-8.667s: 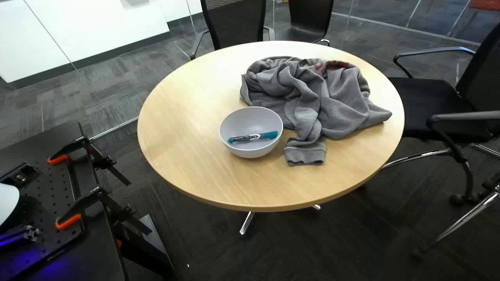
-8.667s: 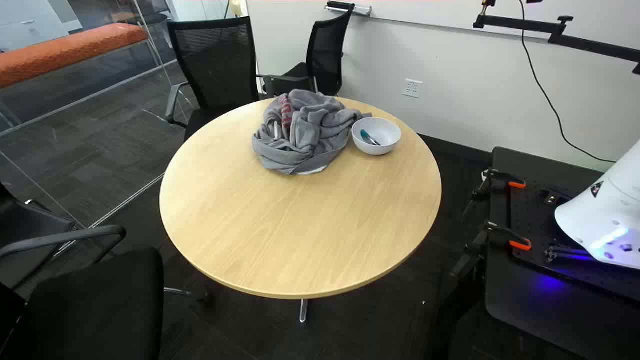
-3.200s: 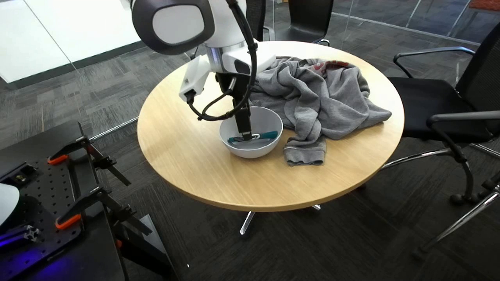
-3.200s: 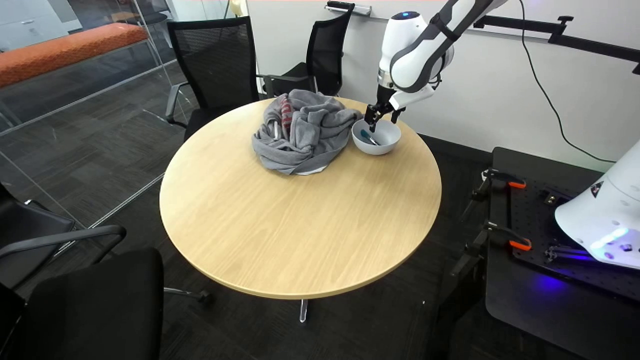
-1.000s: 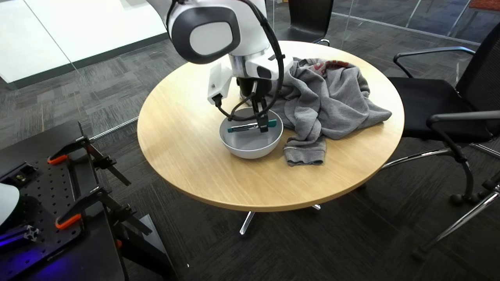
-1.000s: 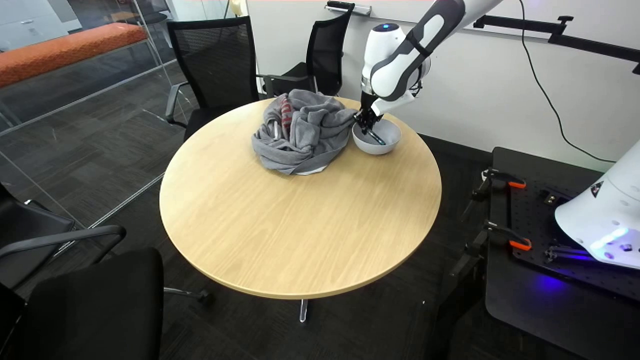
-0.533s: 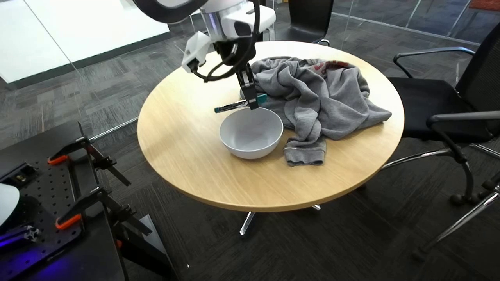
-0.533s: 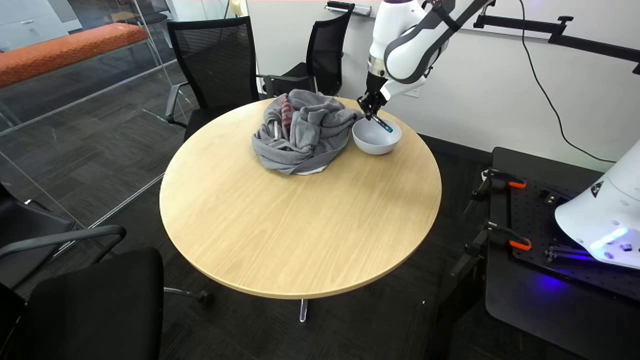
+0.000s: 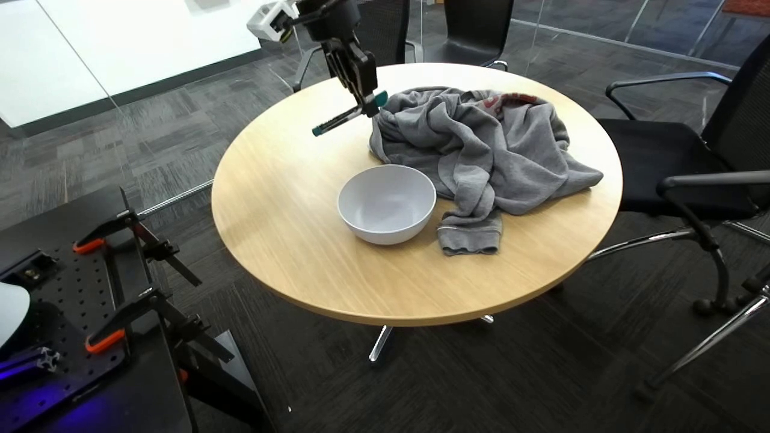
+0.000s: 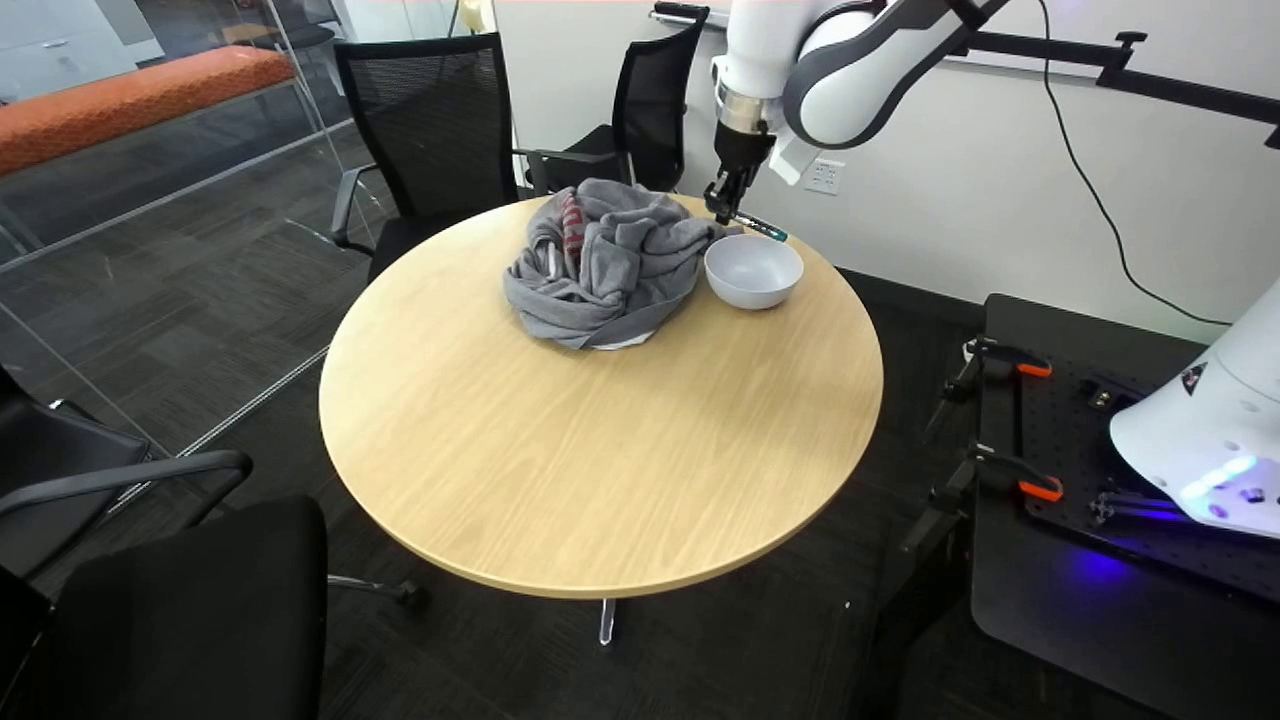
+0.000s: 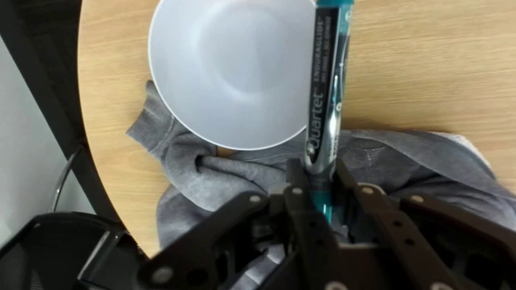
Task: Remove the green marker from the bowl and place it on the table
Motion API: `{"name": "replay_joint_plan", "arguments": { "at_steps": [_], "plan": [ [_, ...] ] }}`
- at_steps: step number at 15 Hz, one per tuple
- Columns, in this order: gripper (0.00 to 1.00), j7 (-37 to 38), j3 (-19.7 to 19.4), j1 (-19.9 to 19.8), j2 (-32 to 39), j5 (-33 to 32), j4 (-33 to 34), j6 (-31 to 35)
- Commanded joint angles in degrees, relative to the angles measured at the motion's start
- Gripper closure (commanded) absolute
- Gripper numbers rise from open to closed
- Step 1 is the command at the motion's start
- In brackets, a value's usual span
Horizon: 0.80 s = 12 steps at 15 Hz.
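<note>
The green marker (image 9: 337,122), teal-capped with a black and silver barrel, hangs in the air above the round wooden table (image 9: 274,204). My gripper (image 11: 319,171) is shut on it near its cap end, and the barrel points away from the fingers in the wrist view. The white bowl (image 9: 388,201) stands upright with nothing inside. In an exterior view, the gripper (image 10: 722,205) and the marker (image 10: 762,228) appear just past the bowl's rim, beside the sweatshirt. The fingers hide part of the marker in the wrist view.
A crumpled grey sweatshirt (image 9: 481,144) covers much of one side of the table, with its sleeve against the bowl. Chairs (image 10: 430,130) surround the table. A black stand (image 10: 1100,470) carries the robot's base near the table's edge.
The arm came over the bowl, and the gripper shut on the marker lying inside. Over the last second it lifted the marker out, up and away past the rim. The bowl stayed put.
</note>
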Motion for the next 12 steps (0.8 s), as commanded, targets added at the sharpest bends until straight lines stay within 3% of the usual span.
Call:
{"name": "replay_joint_plan", "arguments": {
  "at_steps": [1,6,12],
  "plan": [
    [0.95,-6.08,4.78,0.04,0.24,-0.98,2.74,-4.38],
    [0.95,-14.07,12.08,0.90,5.34,0.32,8.71,-7.01],
    [0.95,-18.28,16.19,3.23,16.20,0.75,19.33,-9.12]
  ]
}}
